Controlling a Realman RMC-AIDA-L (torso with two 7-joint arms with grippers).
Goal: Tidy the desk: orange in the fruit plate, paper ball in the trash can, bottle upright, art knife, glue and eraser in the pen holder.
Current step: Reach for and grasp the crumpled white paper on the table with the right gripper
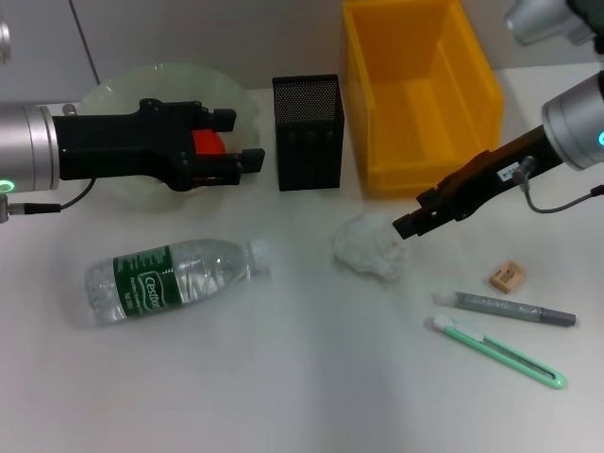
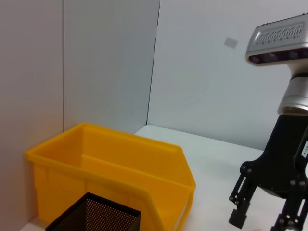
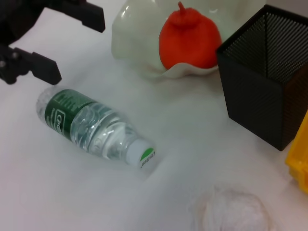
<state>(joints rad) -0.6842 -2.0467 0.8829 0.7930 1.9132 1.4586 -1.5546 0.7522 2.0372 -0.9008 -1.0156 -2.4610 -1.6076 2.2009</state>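
The orange (image 1: 208,143) sits in the pale green fruit plate (image 1: 123,94); it also shows in the right wrist view (image 3: 190,38). My left gripper (image 1: 236,140) is open above the plate, with the orange between its fingers from the head view. The bottle (image 1: 170,278) lies on its side at the front left. The white paper ball (image 1: 370,247) lies mid-table, and my right gripper (image 1: 406,225) is just beside it, open, as the left wrist view (image 2: 260,222) shows. The eraser (image 1: 507,276), the grey glue stick (image 1: 505,309) and the green art knife (image 1: 500,351) lie at the right.
The black mesh pen holder (image 1: 307,132) stands behind the table's middle. The yellow bin (image 1: 420,94) stands to its right at the back. A wall runs behind the table.
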